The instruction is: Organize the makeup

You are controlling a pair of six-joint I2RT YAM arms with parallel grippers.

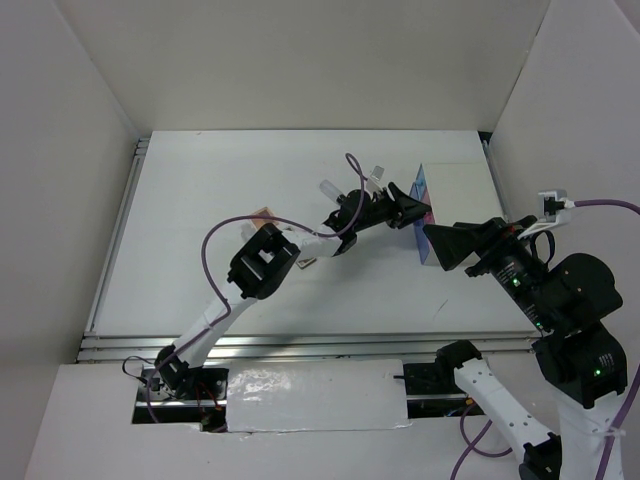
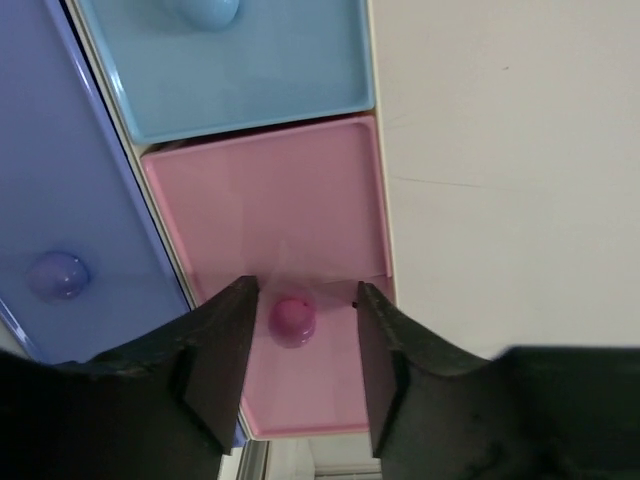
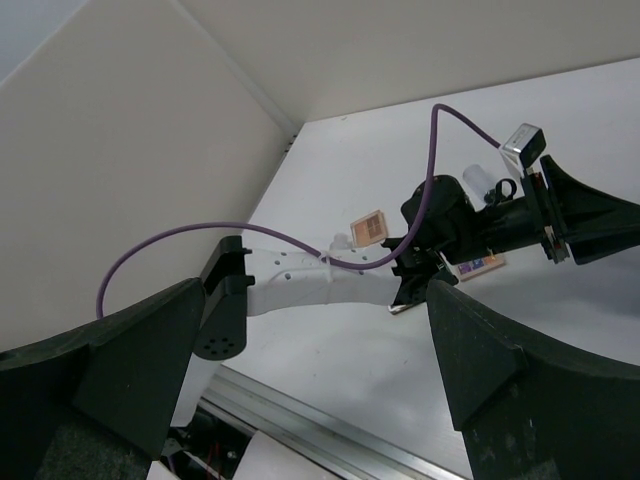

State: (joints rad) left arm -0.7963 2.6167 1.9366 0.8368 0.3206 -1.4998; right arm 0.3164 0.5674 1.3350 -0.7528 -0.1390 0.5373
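Note:
My left gripper (image 2: pixel 305 292) is open, its jaws on either side of the pink knob (image 2: pixel 292 318) of the pink drawer (image 2: pixel 270 200) without touching it. In the top view it (image 1: pixel 405 210) reaches to the drawer box (image 1: pixel 428 190). My right gripper (image 1: pixel 438 248) is open and empty, above the box's near end. One pinkish-brown palette (image 1: pixel 263 215) lies left of the left arm, also in the right wrist view (image 3: pixel 370 226). A second palette (image 3: pixel 480 266) lies under the left wrist. Two clear bottles (image 1: pixel 328 188) (image 1: pixel 377 175) stand behind the arm. The lipstick is not visible.
The box also has a light blue drawer (image 2: pixel 225 60) and a purple drawer (image 2: pixel 60 200). The left arm (image 1: pixel 260 270) stretches across the table's middle. White walls enclose the table on three sides. A metal rail (image 1: pixel 300 345) runs along the near edge.

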